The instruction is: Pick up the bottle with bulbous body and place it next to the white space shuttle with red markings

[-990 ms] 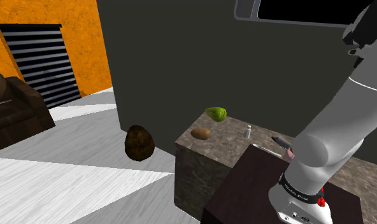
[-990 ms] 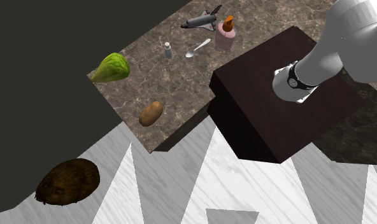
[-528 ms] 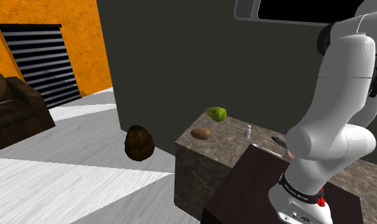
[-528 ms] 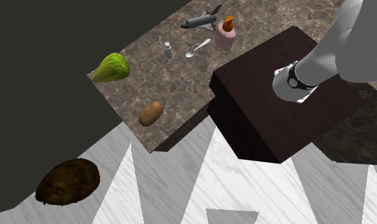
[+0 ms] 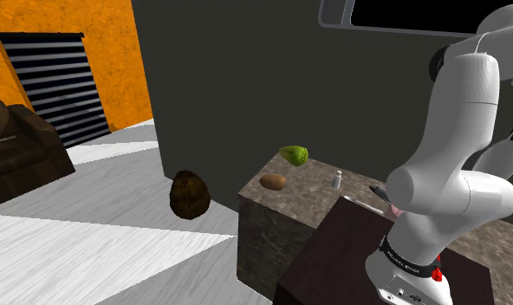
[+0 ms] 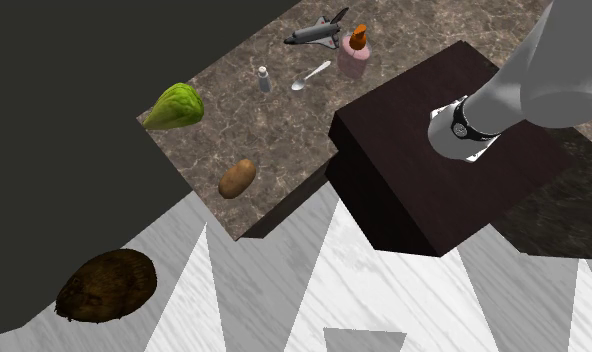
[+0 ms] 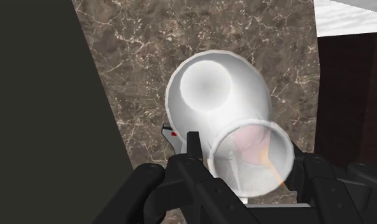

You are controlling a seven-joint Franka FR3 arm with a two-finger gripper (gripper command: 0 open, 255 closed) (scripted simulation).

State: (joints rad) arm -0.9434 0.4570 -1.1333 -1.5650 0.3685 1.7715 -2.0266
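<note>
Since the bottle is seen held in the gripper above the table, the picking is judged already done. In the second exterior view another bottle, pink with an orange top, is found toward the top of the picture, with the shuttle on the side away from the stand. Six things are counted on the table: one pink bottle, one shuttle, one spoon, one shaker, one lettuce and one potato. One brown lump is left on the floor. The arm is rooted on the stand, and no part of it is laid over the things.

In the shoulder view the arm is folded high above the stand, probably so that the held bottle can be brought down next to the shuttle. A sliver of the pink bottle is shown at the arm's edge, the rest being hidden behind it. One sofa is set near the orange wall.

In the wrist view the gripper is pointed down at the table, and its fingers are seen clasped on the white bottle. A white rounded body, that of the held bottle, is placed before the camera. Pink and orange are glimpsed through a pale ring beside it.
</note>
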